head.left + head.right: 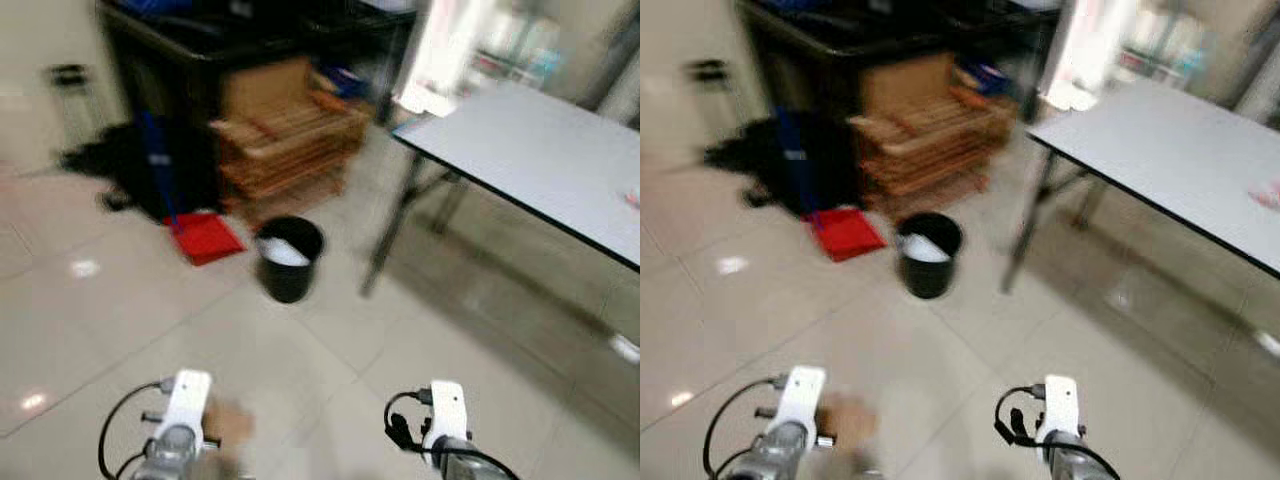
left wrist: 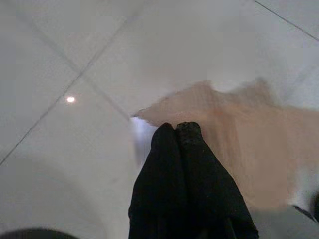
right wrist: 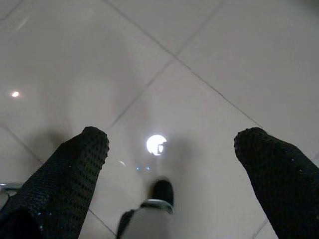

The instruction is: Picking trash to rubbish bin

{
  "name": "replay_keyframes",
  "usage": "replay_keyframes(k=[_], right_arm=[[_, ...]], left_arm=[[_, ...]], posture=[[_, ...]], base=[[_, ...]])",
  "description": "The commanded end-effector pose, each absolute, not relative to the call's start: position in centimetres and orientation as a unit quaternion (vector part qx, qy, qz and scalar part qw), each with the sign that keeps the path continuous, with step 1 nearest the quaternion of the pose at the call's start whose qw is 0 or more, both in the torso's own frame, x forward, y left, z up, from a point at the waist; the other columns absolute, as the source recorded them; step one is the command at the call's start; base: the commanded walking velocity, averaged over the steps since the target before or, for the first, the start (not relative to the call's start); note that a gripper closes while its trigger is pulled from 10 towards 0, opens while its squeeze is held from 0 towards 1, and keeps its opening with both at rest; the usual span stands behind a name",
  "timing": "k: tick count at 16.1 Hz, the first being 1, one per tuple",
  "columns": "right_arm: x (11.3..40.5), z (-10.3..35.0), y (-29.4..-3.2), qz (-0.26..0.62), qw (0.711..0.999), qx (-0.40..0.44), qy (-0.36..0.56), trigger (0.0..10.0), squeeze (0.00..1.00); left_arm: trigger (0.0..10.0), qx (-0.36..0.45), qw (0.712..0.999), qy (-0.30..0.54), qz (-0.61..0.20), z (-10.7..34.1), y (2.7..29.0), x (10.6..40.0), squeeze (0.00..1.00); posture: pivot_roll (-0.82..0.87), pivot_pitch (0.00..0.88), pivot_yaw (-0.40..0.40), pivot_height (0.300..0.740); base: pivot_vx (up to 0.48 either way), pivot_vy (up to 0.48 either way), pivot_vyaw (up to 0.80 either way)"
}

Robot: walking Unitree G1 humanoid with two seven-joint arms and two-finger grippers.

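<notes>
left claw (image 2: 175, 130) is clenched on a blurred tan scrap (image 2: 239, 144) — paper or cardboard, hard to tell; right claw (image 3: 169, 144) gapes over bare floor (image 3: 209, 45). black bin (image 1: 289, 258) ahead, smeared.

No text, label, brand or number can be read anywhere.
</notes>
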State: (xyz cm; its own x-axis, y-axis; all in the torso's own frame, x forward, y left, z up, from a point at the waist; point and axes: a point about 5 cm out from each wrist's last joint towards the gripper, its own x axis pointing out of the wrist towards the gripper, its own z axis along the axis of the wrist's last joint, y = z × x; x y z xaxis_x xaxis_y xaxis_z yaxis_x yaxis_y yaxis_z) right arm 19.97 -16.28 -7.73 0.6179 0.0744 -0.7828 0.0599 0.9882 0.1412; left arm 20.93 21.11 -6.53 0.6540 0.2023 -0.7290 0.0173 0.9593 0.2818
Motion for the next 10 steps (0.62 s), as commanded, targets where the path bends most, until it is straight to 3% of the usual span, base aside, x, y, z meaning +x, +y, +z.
replay_keyframes(k=[1,10], right_arm=[[19.41,-7.99,-17.05,-0.007,0.892,0.078,0.445,10.0,0.00],[19.28,-8.07,-16.86,-0.006,0.891,0.087,0.446,10.0,0.00]], left_arm=[[10.0,0.133,0.898,0.418,0.044,-6.76,20.23,20.85,0.00],[10.0,0.138,0.894,0.424,0.047,-6.87,20.38,20.66,0.00]], posture=[[-0.04,0.047,-0.098,0.740],[-0.04,0.052,-0.096,0.740]], base=[[0.000,0.000,0.00],[0.276,0.000,0.00]])
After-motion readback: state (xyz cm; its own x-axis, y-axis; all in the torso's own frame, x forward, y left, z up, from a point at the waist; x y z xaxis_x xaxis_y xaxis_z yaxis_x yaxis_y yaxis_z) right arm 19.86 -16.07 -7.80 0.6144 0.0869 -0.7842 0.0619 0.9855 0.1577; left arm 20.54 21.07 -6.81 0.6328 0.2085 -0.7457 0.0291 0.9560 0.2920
